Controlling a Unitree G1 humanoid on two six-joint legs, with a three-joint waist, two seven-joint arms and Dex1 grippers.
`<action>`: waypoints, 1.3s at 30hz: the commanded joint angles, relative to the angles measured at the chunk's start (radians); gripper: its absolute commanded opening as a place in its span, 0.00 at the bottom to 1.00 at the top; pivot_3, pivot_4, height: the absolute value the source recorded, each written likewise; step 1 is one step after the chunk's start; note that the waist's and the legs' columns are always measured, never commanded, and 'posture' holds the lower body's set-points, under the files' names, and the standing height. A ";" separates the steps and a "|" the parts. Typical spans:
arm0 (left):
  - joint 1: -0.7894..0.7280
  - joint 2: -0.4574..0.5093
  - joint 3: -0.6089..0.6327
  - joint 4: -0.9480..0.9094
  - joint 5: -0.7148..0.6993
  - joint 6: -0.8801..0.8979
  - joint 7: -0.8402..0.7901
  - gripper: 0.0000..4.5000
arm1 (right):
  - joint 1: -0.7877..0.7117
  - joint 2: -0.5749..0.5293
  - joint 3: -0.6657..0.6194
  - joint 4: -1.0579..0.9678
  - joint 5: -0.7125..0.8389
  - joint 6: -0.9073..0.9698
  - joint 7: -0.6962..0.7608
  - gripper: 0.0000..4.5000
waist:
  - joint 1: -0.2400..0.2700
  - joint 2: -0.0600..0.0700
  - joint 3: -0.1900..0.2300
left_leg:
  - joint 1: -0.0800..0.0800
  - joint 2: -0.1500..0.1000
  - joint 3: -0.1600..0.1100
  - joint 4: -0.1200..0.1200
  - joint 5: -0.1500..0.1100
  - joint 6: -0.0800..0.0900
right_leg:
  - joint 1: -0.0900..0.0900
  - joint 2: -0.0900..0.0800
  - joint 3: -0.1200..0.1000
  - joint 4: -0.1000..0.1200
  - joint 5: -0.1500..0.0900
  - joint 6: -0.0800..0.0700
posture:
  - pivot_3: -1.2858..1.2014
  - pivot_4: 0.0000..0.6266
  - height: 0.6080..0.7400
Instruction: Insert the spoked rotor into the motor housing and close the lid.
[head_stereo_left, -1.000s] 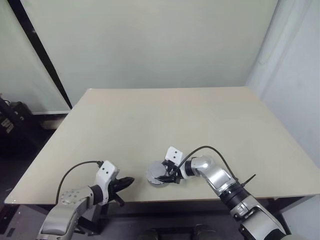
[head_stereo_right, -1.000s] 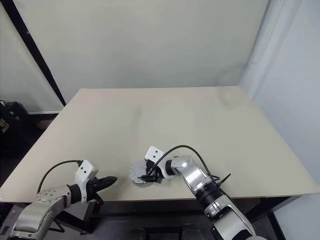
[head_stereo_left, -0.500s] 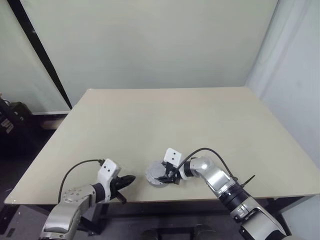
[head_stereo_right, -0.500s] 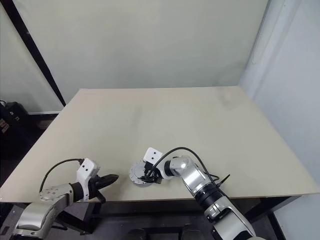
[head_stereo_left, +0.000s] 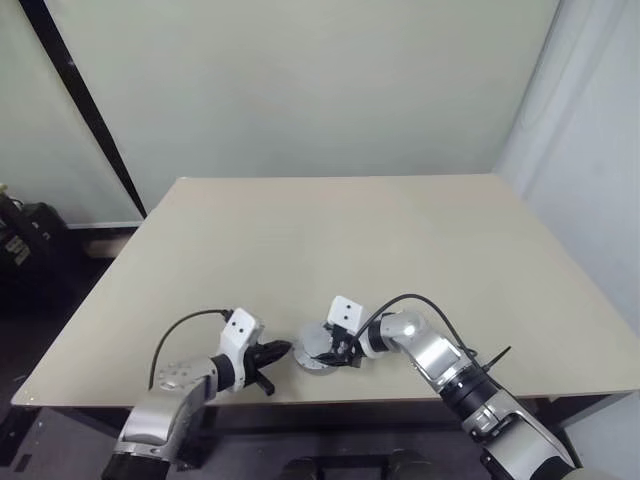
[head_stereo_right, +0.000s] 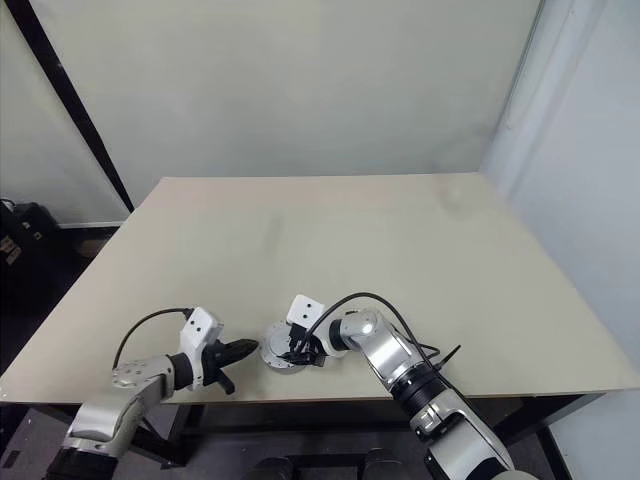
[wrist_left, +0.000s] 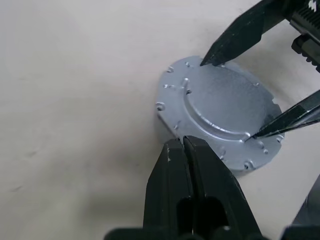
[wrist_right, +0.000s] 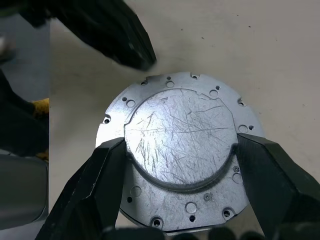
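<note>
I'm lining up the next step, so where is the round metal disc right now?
The metal disc lies flat on the table near its front edge, between the open fingers of the right tool, with the shut left tool close by on its left.

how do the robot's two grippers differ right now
The left gripper has its fingers pressed shut with nothing between them; the right gripper has its fingers spread wide, one on each side of the raised middle of the round metal disc. The left one's tip sits just beside the disc's edge; the right one reaches over the disc. Both have two black fingers and hang low over the table.
</note>
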 joint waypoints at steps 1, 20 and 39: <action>-0.034 -0.003 -0.013 0.014 0.016 -0.028 -0.007 0.00 | -0.013 -0.017 0.013 0.004 -0.023 0.017 0.015 0.71 | 0.001 0.000 0.000 | 0.000 0.000 0.000 0.000 0.000 0.000 | 0.000 0.000 0.000 0.000 0.000 0.000 | 0.52 0.00 1.00; -0.089 -0.063 -0.107 0.089 0.049 -0.037 -0.041 0.00 | -0.035 -0.028 0.040 0.012 -0.026 0.040 0.041 0.71 | 0.021 0.003 -0.002 | 0.000 -0.002 -0.001 0.003 0.000 0.000 | 0.003 -0.001 0.000 0.000 0.000 0.000 | 0.52 0.00 1.00; -0.144 -0.180 -0.069 0.128 0.037 0.041 -0.035 0.00 | -0.028 -0.032 0.037 0.000 -0.036 0.055 0.041 0.71 | 0.028 0.016 -0.010 | 0.013 -0.006 -0.002 0.004 -0.003 -0.004 | 0.018 -0.005 0.000 -0.004 -0.003 0.004 | 0.52 0.00 1.00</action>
